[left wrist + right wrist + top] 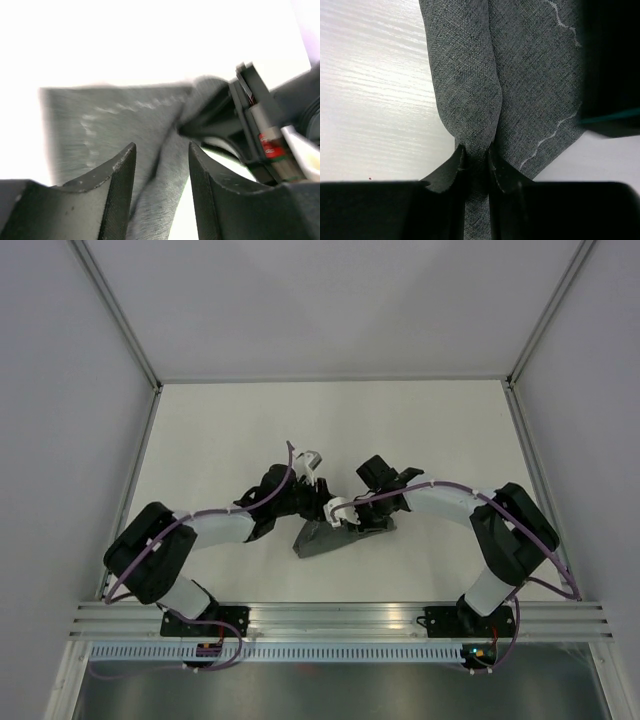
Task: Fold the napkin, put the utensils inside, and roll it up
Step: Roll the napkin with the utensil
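The dark grey napkin [322, 537] lies bunched in a narrow bundle at the middle of the table, between both arms. My right gripper [475, 150] is shut on a pinched fold of the napkin [470, 75], whose pale wavy stitch line runs to the right. My left gripper [161, 150] stands open, with the napkin [160, 200] lying beyond and below its empty fingers. From above, the left gripper [316, 504] and right gripper [346, 523] meet over the bundle. The utensils are out of view.
The white table [220, 440] is walled on the left, back and right. An aluminium rail [330, 618] with both arm bases runs along the near edge. The right arm's gripper body [260, 130] sits close to my left fingers.
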Controlling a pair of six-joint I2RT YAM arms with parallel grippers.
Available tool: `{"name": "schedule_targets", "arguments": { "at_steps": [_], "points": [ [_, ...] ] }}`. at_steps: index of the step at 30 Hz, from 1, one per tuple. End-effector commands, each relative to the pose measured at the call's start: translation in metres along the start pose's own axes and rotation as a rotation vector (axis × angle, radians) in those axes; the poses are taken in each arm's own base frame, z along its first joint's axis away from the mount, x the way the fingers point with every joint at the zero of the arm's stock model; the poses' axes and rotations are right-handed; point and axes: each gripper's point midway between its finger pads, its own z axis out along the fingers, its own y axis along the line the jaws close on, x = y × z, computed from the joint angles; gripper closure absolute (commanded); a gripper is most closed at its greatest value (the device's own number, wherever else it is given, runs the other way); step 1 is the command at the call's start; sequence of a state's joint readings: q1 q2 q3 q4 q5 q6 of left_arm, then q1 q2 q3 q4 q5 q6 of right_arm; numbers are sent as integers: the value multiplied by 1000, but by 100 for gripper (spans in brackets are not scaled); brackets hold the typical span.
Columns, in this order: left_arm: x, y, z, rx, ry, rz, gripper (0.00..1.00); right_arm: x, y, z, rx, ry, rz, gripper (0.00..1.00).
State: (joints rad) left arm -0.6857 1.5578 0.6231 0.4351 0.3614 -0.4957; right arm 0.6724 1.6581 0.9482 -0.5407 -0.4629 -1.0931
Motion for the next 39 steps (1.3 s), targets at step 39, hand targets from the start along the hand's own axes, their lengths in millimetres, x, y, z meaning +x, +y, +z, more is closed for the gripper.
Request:
{"name": "schedule_targets", "arguments": {
  "at_steps": [39],
  "points": [
    [20, -51, -6, -314, 91, 1051, 34, 57, 12, 40, -518, 146, 546, 99]
  ]
}}
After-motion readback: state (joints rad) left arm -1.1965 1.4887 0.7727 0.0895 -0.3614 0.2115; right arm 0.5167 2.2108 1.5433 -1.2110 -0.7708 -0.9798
